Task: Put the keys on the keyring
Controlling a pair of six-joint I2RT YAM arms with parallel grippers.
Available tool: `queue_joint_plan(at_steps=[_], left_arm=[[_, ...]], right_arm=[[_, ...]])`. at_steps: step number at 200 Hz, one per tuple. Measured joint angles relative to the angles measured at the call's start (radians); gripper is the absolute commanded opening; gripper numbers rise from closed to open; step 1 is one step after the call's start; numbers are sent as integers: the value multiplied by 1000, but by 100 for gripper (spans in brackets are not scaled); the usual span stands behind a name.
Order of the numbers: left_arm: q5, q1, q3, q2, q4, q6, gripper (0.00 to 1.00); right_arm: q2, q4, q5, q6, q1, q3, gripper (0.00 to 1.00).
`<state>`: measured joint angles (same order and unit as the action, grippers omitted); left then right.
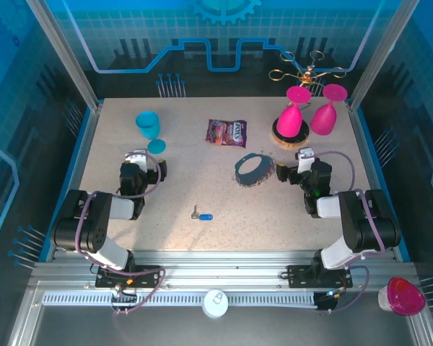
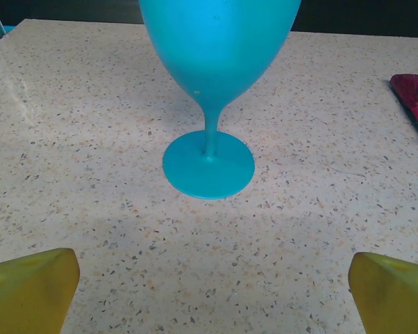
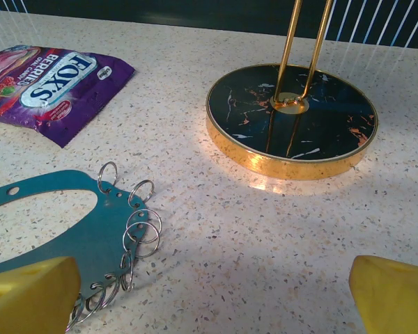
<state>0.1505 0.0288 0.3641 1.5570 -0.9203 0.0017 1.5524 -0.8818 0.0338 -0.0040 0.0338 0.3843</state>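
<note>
Speckled table (image 1: 166, 194) — start; key (image 1: 202, 215) untouched, near centre.
L gripper (image 2: 209, 278), R gripper (image 3: 209, 285) wide open, empty; next — pinch key, thread onto keyring (image 3: 70, 236) at right.

The top external camera is looking steeply down from above and behind both arm bases, standing far off and taking in the whole speckled beige tabletop (image 1: 202, 194).

The left wrist camera is riding low just behind the left claw (image 2: 212, 289), facing forward along the table and sitting close to the turquoise plastic goblet (image 2: 216, 56) straight ahead of that claw.

The right wrist camera is sitting equally low behind the right claw (image 3: 212, 292), facing forward. It is catching the teal flat oval plate edged with small metal rings (image 3: 70, 229) close at the claw's front left and the round black-and-gold stand base (image 3: 292, 118) ahead to its right.

Both wrist views are sharing the purple sweets packet (image 3: 49, 83), and the overhead view is covering all of these.
</note>
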Motion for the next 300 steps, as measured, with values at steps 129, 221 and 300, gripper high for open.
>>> queue_joint_plan(at_steps=[129,221,300], left_arm=[[-14,-1,0,0,2,0,99],[-16,-1,-21,-68,19,-2,99],[-41,3,66,-425,320,-93,99]], right_arm=[[0,0,0,0,0,0,100],[-62,46,-13,-1,2,-1,100],[-409,468,-187,150,182,132,84]])
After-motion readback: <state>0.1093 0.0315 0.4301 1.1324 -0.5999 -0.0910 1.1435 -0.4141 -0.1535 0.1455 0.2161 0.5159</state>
